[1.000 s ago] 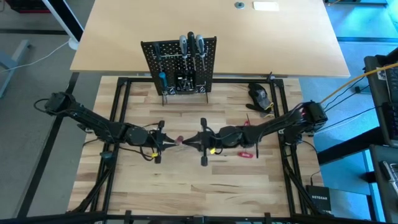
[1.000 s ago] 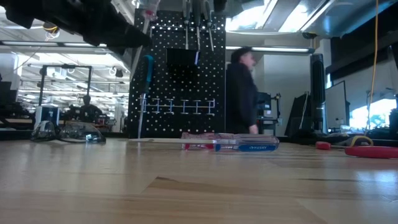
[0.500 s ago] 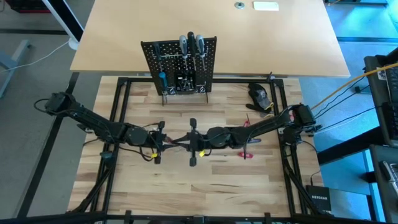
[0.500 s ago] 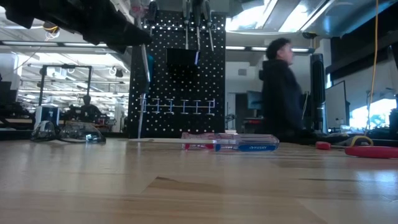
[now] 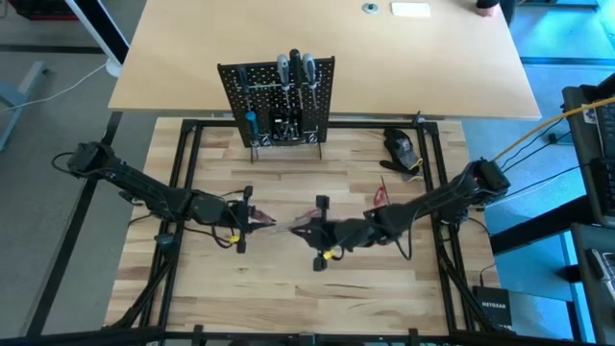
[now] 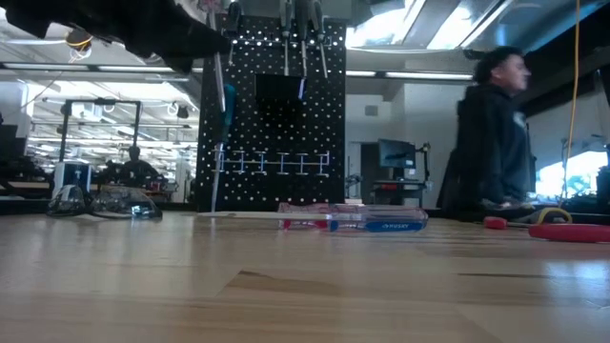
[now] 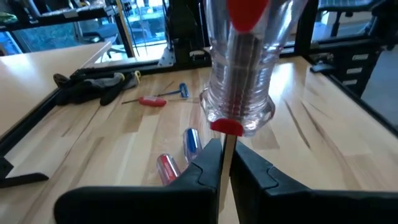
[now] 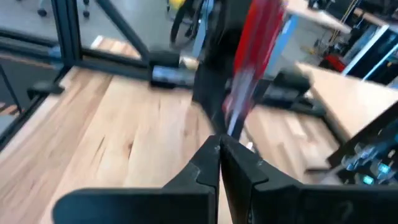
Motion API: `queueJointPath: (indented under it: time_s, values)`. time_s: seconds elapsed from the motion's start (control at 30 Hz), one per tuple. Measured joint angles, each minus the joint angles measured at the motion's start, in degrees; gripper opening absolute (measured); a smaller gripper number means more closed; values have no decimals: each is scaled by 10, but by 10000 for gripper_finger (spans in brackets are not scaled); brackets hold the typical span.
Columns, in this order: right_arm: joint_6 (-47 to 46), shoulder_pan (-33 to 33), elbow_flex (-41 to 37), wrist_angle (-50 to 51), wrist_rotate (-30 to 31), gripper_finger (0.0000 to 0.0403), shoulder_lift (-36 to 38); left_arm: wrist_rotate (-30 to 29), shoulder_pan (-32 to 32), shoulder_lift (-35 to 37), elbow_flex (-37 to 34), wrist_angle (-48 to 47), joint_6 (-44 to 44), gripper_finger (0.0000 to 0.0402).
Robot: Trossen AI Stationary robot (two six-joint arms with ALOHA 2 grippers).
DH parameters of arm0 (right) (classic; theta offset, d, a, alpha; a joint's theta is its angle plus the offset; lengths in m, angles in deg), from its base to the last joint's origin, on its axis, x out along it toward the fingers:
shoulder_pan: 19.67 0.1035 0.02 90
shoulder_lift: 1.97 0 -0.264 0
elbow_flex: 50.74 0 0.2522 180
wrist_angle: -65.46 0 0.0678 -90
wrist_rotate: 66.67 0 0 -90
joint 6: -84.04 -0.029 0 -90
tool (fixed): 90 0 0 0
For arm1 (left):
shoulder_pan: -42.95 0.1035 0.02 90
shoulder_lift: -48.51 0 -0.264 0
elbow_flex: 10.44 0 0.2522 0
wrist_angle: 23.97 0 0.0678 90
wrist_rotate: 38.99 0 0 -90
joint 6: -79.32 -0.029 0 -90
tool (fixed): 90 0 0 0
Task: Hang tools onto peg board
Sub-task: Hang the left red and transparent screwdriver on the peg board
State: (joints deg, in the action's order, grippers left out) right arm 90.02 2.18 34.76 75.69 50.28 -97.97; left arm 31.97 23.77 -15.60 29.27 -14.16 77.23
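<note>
The black peg board stands upright at the far middle of the table and also shows in the low view, with several tools hanging on it. My left gripper is shut on a screwdriver with a clear and red handle above the table's middle. My right gripper faces it from the right, fingers shut. In the right wrist view a blurred red and clear handle shows beyond its fingertips. It is the same screwdriver. My left gripper pinches the screwdriver's thin shaft between its two fingers, just below the handle's red collar. The handle points away from the gripper, and the tool is clear of the table. My right gripper is shut on nothing.
A red screwdriver and a blue one lie on the table under the grippers. A dark lump and red-handled tools lie at the right. A person stands in the room beyond the table.
My right gripper went toward the left gripper, then drew back toward the table's right and near edges. The person behind the table walked to the right.
</note>
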Motion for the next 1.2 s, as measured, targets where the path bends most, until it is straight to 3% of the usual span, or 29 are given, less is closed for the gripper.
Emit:
queueJointPath:
  time_s: [0.07, 0.27, 0.4, 0.67, 0.87, 1.0, 1.2]
  values:
    - [-20, 4, -31, -27, 1, 17, -2, 0, 0, 0, 0, 11, 1, 13]
    - [-91, -14, -148, -234, -4, 17, -23, 0, 0, 0, 0, 28, 1, 13]
    - [-126, -34, -158, -269, -19, 26, -36, -1, 0, 0, 0, 28, 0, 13]
    - [-160, -65, -156, -281, -89, 130, -56, 3, 0, 0, 0, 36, 4, 13]
    - [-173, -77, -155, -347, -101, 196, -94, 5, 0, 0, 0, 60, 6, 13]
    - [-158, -77, -155, -373, -101, 198, -103, 6, 0, 0, 0, 58, 6, 13]
    - [-146, -76, -134, -389, -103, 171, -122, 6, 1, -1, 0, 77, 7, 13]
